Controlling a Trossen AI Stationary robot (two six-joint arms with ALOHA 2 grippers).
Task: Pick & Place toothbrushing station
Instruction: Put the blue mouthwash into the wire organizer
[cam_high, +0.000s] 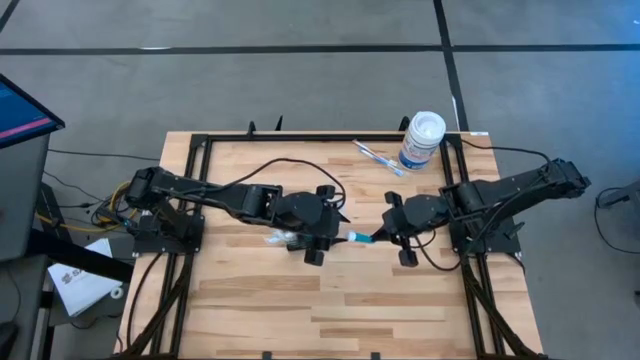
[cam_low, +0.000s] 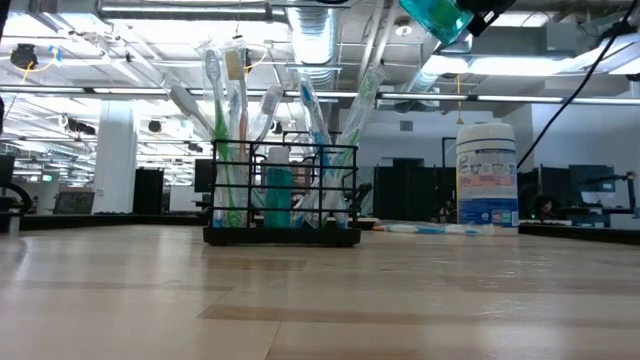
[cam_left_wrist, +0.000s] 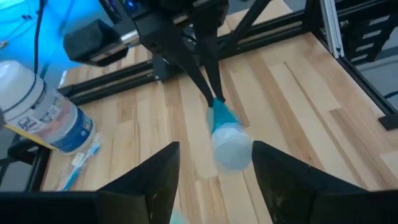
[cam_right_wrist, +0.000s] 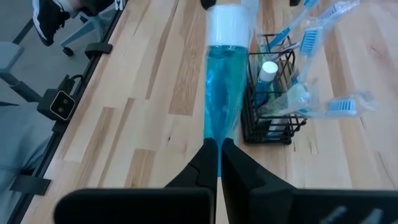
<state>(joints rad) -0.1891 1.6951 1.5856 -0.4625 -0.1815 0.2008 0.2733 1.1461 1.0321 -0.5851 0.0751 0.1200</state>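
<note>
at table centre, the toothbrushing station (cam_right_wrist: 272, 93) stands upright under the left gripper (cam_high: 318, 243), fingers apart; the right gripper (cam_right_wrist: 217, 155) pinches the teal tube (cam_right_wrist: 219, 93) by its flat end, apparently for insertion

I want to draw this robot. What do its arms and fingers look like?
Both arms are black, built of chunky jointed segments, and sit on black frames at the table edges. A thin black cable loops over the left arm; another trails from the right arm. The left gripper has two broad, dark, wedge-shaped fingers. The right gripper has two slim black fingers tapering to points.
</note>
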